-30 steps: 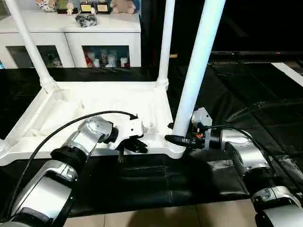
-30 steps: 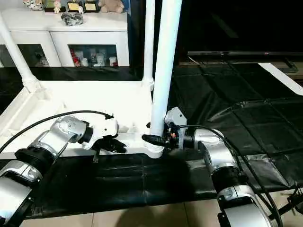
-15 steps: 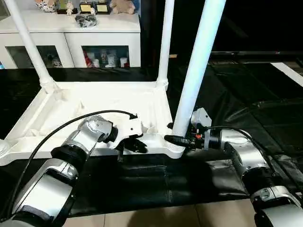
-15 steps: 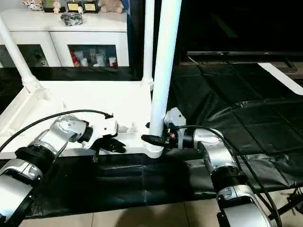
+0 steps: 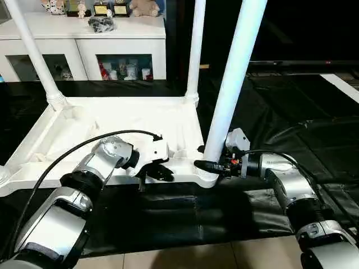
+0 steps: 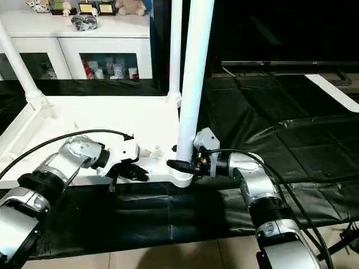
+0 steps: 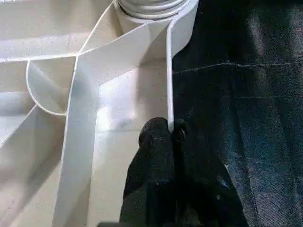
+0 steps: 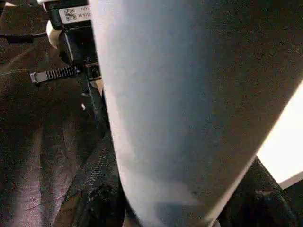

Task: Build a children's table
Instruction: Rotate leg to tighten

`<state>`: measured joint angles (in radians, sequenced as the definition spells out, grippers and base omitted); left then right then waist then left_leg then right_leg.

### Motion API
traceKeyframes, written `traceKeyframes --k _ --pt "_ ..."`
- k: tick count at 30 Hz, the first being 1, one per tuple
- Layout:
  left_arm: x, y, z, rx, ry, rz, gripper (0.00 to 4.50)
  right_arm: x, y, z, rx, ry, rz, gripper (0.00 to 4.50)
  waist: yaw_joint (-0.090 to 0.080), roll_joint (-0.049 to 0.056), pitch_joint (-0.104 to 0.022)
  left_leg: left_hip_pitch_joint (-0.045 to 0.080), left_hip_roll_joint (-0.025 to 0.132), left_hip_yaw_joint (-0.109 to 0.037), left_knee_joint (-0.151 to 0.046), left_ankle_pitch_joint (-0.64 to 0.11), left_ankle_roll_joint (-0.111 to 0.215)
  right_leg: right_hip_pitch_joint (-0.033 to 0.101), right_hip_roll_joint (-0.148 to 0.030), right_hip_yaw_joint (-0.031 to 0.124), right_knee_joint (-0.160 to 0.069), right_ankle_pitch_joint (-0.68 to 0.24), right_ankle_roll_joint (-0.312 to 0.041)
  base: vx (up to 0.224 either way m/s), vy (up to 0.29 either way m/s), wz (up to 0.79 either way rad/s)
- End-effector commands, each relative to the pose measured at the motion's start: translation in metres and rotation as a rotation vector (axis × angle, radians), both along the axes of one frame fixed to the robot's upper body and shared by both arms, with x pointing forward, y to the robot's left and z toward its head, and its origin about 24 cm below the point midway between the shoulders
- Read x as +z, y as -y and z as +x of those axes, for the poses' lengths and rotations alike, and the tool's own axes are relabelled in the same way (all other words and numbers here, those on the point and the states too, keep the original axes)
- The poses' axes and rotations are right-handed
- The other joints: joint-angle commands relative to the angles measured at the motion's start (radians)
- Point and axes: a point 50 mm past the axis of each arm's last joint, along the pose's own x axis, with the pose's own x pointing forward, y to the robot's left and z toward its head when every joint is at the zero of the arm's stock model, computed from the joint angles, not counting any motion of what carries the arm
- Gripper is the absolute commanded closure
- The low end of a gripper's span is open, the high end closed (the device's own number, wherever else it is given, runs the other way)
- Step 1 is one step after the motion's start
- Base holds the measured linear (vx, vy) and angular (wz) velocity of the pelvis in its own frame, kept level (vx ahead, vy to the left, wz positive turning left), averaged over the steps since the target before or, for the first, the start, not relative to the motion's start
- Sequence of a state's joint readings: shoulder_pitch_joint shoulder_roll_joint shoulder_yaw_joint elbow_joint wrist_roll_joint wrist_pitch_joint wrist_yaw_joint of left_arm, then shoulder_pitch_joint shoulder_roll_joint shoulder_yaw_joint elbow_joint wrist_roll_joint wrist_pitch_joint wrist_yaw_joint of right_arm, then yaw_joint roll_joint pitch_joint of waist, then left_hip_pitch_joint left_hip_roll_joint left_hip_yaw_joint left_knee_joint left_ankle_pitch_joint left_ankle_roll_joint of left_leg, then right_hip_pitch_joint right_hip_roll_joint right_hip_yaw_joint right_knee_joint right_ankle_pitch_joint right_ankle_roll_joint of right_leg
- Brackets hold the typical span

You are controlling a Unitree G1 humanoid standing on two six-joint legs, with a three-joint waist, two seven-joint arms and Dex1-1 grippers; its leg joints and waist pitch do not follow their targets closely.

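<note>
The children's table top lies upside down on the black mat, ribbed side up. Three white legs stand upright in its corner sockets: far left, far right and near right. My right gripper is shut around the base of the near right leg, just above its socket; in the right wrist view the leg sits between the black fingers. My left gripper is shut on the top's thin near rim, a short way left of that socket.
A white glass-door cabinet with figurines on it stands behind the table. Crinkled black mat stretches to the right. A strip of tiled floor runs along the front. My left arm's black cable arcs over the top.
</note>
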<state>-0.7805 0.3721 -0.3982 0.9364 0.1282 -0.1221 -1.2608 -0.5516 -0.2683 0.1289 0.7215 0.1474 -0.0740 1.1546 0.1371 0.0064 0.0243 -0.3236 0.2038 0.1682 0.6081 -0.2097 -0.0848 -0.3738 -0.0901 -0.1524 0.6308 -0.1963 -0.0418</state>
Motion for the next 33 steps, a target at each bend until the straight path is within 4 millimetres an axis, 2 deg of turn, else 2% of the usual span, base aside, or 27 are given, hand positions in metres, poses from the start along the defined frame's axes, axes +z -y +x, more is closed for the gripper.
traceKeyframes --k 1,4,5,6,8,10,12,13,15,16,17,18,19,20,21,22,23,24,25,27,29,32,33 --pt "0.018 -0.005 0.013 0.052 0.074 0.008 4.5 -0.032 -0.015 -0.02 0.097 -0.142 -0.058 2.57 0.0 0.008 -0.05 -0.008 0.031 -0.015 -0.074 -0.24 0.031 0.043 -0.078 0.066 -0.113 -0.395 -0.079 0.0 0.0 0.0" --pt "0.018 -0.004 0.015 0.106 0.062 -0.031 4.5 -0.034 -0.014 -0.015 0.012 -0.139 -0.049 2.57 -0.002 0.01 -0.048 -0.005 0.028 -0.014 -0.073 -0.251 0.026 0.041 -0.078 0.063 -0.118 -0.421 -0.076 0.0 0.0 0.0" --pt "0.019 -0.004 0.017 0.183 0.055 -0.081 4.5 -0.037 -0.011 -0.011 -0.098 -0.136 -0.048 2.57 -0.004 0.011 -0.046 -0.005 0.027 -0.015 -0.074 -0.26 0.022 0.041 -0.079 0.062 -0.12 -0.441 -0.069 0.0 0.0 0.0" --pt "0.019 -0.004 0.017 0.183 0.055 -0.081 4.5 -0.037 -0.011 -0.011 -0.098 -0.136 -0.048 2.57 -0.009 0.011 -0.046 -0.001 0.026 -0.016 -0.073 -0.269 0.015 0.039 -0.079 0.06 -0.122 -0.46 -0.066 0.0 0.0 0.0" --pt "0.019 -0.006 0.019 0.273 0.049 -0.126 4.5 -0.042 -0.008 -0.008 -0.221 -0.148 -0.04 2.57 -0.016 0.009 -0.045 0.002 0.025 -0.018 -0.074 -0.28 0.009 0.037 -0.079 0.057 -0.125 -0.479 -0.061 0.0 0.0 0.0" --pt "0.018 -0.007 0.019 0.325 0.044 -0.145 4.5 -0.045 -0.007 -0.006 -0.301 -0.163 -0.026 2.57 -0.023 0.01 -0.045 0.001 0.025 -0.02 -0.075 -0.292 0.011 0.039 -0.079 0.056 -0.129 -0.482 -0.06 0.0 0.0 0.0" --pt "0.019 -0.004 0.017 0.415 0.014 -0.199 4.5 -0.047 -0.011 0.0 -0.411 -0.188 -0.009 2.57 -0.033 0.007 -0.046 -0.001 0.038 -0.025 -0.082 -0.307 0.003 0.042 -0.086 0.058 -0.118 -0.456 -0.082 0.0 0.0 0.0" --pt "0.019 -0.004 0.017 0.415 0.014 -0.199 4.5 -0.047 -0.011 0.0 -0.411 -0.188 -0.009 2.57 -0.036 0.009 -0.044 -0.001 0.034 -0.025 -0.081 -0.313 0.007 0.039 -0.084 0.056 -0.122 -0.459 -0.085 0.0 0.0 0.0" --pt "0.021 0.006 0.015 0.495 -0.016 -0.251 4.5 -0.046 -0.023 0.009 -0.505 -0.212 0.003 2.57 -0.046 0.007 -0.048 -0.004 0.036 -0.024 -0.083 -0.301 0.004 0.044 -0.086 0.061 -0.115 -0.42 -0.101 0.0 0.0 0.0" --pt "0.021 0.008 0.014 0.502 -0.022 -0.257 4.5 -0.046 -0.025 0.011 -0.525 -0.22 0.002 2.57 -0.05 0.009 -0.048 -0.008 0.036 -0.026 -0.083 -0.283 0.006 0.046 -0.084 0.061 -0.113 -0.396 -0.11 0.0 0.0 0.0" --pt "0.022 0.014 0.012 0.508 -0.029 -0.266 4.5 -0.045 -0.03 0.016 -0.58 -0.25 0.004 2.57 -0.051 0.009 -0.051 -0.008 0.035 -0.024 -0.081 -0.261 0.009 0.047 -0.083 0.064 -0.109 -0.369 -0.12 0.0 0.0 0.0" --pt "0.023 0.019 0.01 0.503 -0.025 -0.266 4.5 -0.044 -0.033 0.019 -0.612 -0.262 0.004 2.57 -0.054 0.002 -0.051 -0.014 0.033 -0.022 -0.081 -0.242 0.015 0.049 -0.081 0.064 -0.108 -0.354 -0.123 0.0 0.0 0.0" --pt "0.023 0.021 0.009 0.502 -0.025 -0.267 4.5 -0.043 -0.034 0.02 -0.619 -0.265 0.004 2.57 -0.052 0.006 -0.055 -0.01 0.034 -0.022 -0.079 -0.233 0.013 0.048 -0.084 0.067 -0.105 -0.34 -0.128 0.0 0.0 0.0" --pt "0.023 0.029 0.006 0.491 -0.015 -0.26 4.5 -0.041 -0.04 0.024 -0.651 -0.271 -0.005 2.57 -0.052 0.001 -0.057 -0.013 0.028 -0.017 -0.075 -0.195 0.024 0.048 -0.081 0.068 -0.104 -0.299 -0.134 0.0 0.0 0.0" --pt "0.023 0.033 0.005 0.48 -0.002 -0.249 4.5 -0.039 -0.042 0.026 -0.655 -0.267 -0.009 2.57 -0.051 -0.011 -0.061 -0.017 0.033 -0.016 -0.075 -0.165 0.027 0.052 -0.084 0.071 -0.095 -0.261 -0.145 0.0 0.0 0.0" --pt "0.022 0.036 0.003 0.472 0.011 -0.234 4.5 -0.037 -0.045 0.027 -0.658 -0.259 -0.014 2.57 -0.048 -0.002 -0.064 -0.025 0.029 -0.016 -0.073 -0.108 0.039 0.052 -0.08 0.071 -0.087 -0.2 -0.154 0.0 0.0 0.0" --pt "0.02 0.037 0.002 0.468 0.021 -0.212 4.5 -0.036 -0.048 0.028 -0.649 -0.258 -0.011 2.57 -0.049 -0.002 -0.064 -0.026 0.03 -0.013 -0.069 -0.08 0.055 0.047 -0.078 0.073 -0.082 -0.145 -0.165 0.0 0.0 0.0" --pt "0.017 0.036 0.002 0.478 0.036 -0.181 4.5 -0.036 -0.049 0.027 -0.634 -0.253 -0.018 2.57 -0.045 0.001 -0.06 -0.024 0.031 -0.011 -0.069 -0.089 0.062 0.044 -0.076 0.072 -0.084 -0.144 -0.167 0.0 0.0 0.0" --pt "0.016 0.035 0.002 0.482 0.04 -0.172 4.5 -0.036 -0.05 0.027 -0.63 -0.254 -0.02 2.57 -0.046 0.0 -0.059 -0.022 0.032 -0.011 -0.071 -0.099 0.062 0.044 -0.076 0.072 -0.085 -0.152 -0.165 0.0 0.0 0.0" --pt "0.014 0.033 0.004 0.508 0.05 -0.146 4.5 -0.039 -0.051 0.025 -0.615 -0.272 -0.016 2.57 -0.044 -0.002 -0.056 -0.02 0.032 -0.01 -0.073 -0.127 0.056 0.044 -0.077 0.072 -0.09 -0.19 -0.157 0.0 0.0 0.0" --pt "0.015 0.031 0.005 0.528 0.059 -0.13 4.5 -0.041 -0.049 0.024 -0.619 -0.278 -0.028 2.57 -0.042 0.002 -0.055 -0.015 0.032 -0.011 -0.075 -0.16 0.043 0.043 -0.077 0.071 -0.096 -0.242 -0.143 0.0 0.0 0.0" --pt "0.015 0.029 0.005 0.542 0.074 -0.102 4.5 -0.045 -0.047 0.023 -0.626 -0.305 -0.034 2.57 -0.044 0.0 -0.054 -0.013 0.033 -0.011 -0.076 -0.182 0.032 0.042 -0.077 0.072 -0.099 -0.26 -0.139 0.0 0.0 0.0" --pt "0.015 0.028 0.005 0.542 0.074 -0.101 4.5 -0.045 -0.047 0.023 -0.626 -0.305 -0.033 2.57 -0.044 0.005 -0.054 -0.013 0.033 -0.012 -0.076 -0.187 0.029 0.042 -0.078 0.071 -0.099 -0.265 -0.14 0.0 0.0 0.0"
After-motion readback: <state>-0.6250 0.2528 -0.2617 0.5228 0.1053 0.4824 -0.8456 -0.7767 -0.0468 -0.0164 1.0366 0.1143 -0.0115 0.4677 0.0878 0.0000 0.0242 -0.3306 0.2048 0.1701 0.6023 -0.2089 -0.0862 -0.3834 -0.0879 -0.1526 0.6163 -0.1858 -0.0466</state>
